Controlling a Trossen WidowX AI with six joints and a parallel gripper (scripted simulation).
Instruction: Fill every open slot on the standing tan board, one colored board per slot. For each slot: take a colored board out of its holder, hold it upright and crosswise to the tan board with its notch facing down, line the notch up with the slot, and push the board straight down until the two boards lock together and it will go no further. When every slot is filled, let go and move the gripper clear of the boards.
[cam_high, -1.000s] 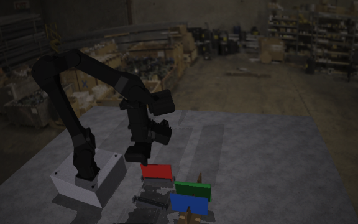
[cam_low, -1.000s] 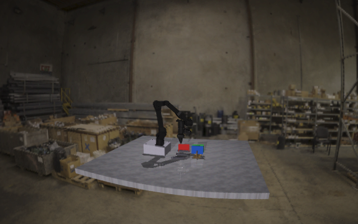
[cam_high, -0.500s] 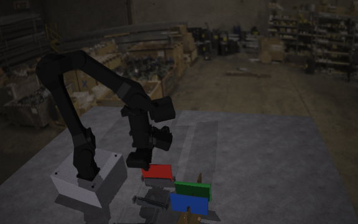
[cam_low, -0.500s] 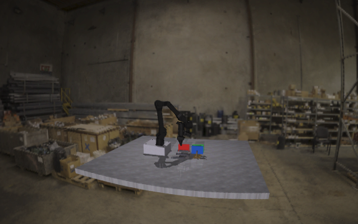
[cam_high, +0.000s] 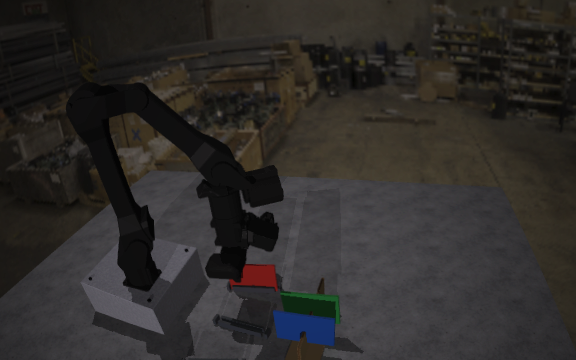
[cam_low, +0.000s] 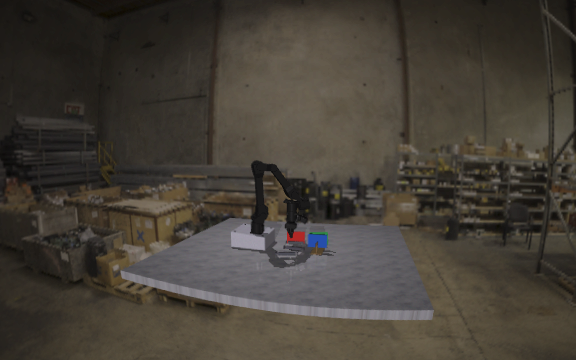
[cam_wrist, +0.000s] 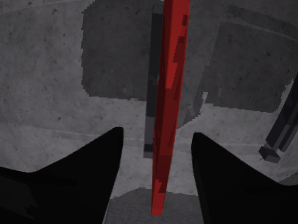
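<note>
Red board (cam_high: 257, 276) (cam_low: 296, 236) (cam_wrist: 170, 90): upright in dark holder (cam_high: 255, 291) (cam_low: 299, 242) (cam_wrist: 156, 65), lower centre of top frame; edge-on down the middle of wrist frame.
Tool (cam_high: 237, 274) (cam_low: 291, 234) (cam_wrist: 157, 137): spread, pinching nothing; one fingertip each side of red edge in wrist frame, gaps both sides, narrower on the right.
Placed boards: blue board (cam_high: 305, 325) (cam_low: 317, 241) and green board (cam_high: 312, 302) (cam_low: 320, 233), upright across tan board (cam_high: 300, 347) (cam_low: 317, 252), lower right of top frame; seating depth, can't tell.
Red handling: likely light and stiff, thin; flat smooth faces, could slip or pivot if pinched near one end. Not obviously fragile.
Grip spot: upper part of both flat faces, mid-length; keep notch low and free. Notch hidden here.
Next: centre over edge, lower, close evenly, lift straight out of holder. Tilt risks dragging holder along.
</note>
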